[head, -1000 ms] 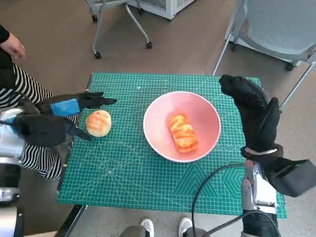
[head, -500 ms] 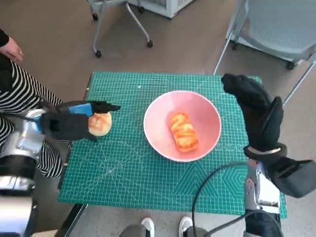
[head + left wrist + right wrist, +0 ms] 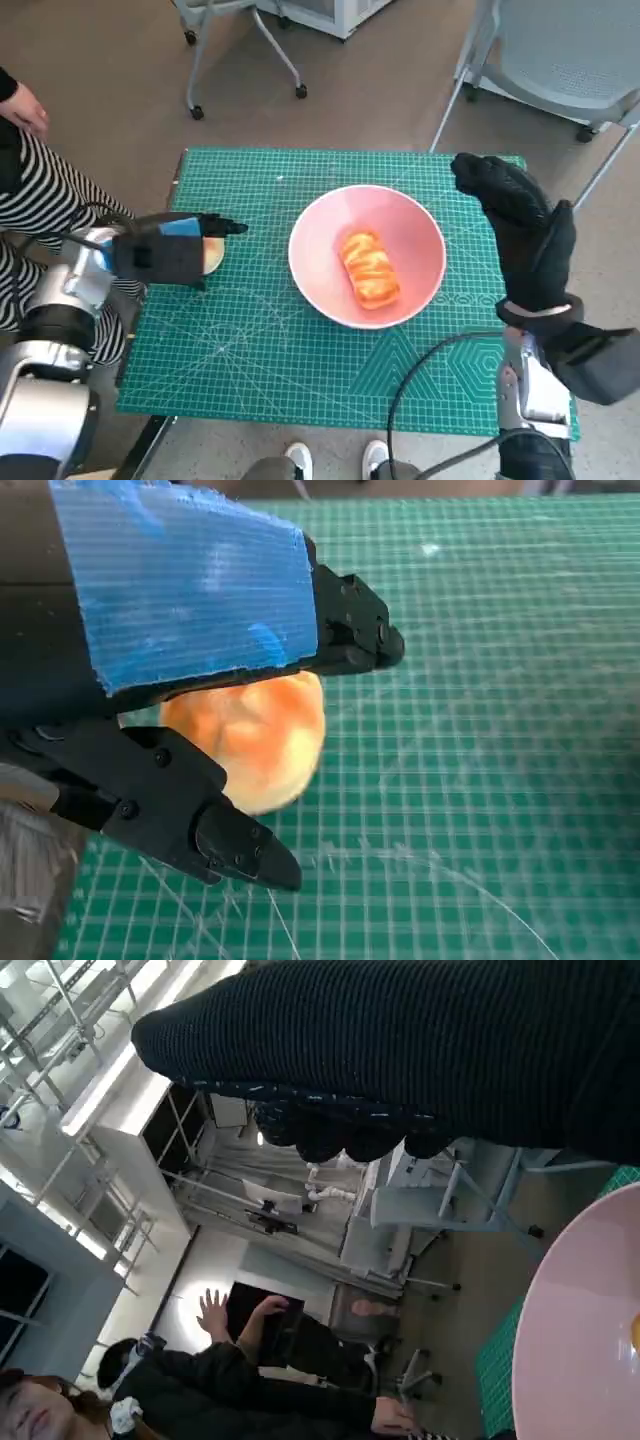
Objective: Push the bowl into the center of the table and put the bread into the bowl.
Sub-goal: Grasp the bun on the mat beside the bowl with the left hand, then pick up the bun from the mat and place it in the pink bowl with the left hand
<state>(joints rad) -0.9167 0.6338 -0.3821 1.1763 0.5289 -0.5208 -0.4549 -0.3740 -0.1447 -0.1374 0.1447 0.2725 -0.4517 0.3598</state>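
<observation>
A pink bowl (image 3: 366,255) sits mid-counter holding a glazed bread loaf (image 3: 369,268). To its left, the left hand (image 3: 165,252) cups a round bun (image 3: 250,735), fingers spread around it. The right hand (image 3: 520,230) hovers upright beside the bowl, empty, fingers apart.

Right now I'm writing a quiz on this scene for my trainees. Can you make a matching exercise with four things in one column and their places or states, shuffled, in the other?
Things:
1. round bun
2. long bread roll
3. pink bowl
4. right hand

Places or states:
A. raised at the mat's right edge, holding nothing
B. lying inside the bowl
C. between the fingers of the left hand
D. on the green mat, near its middle

Pairs: 1-C, 2-B, 3-D, 4-A
</observation>
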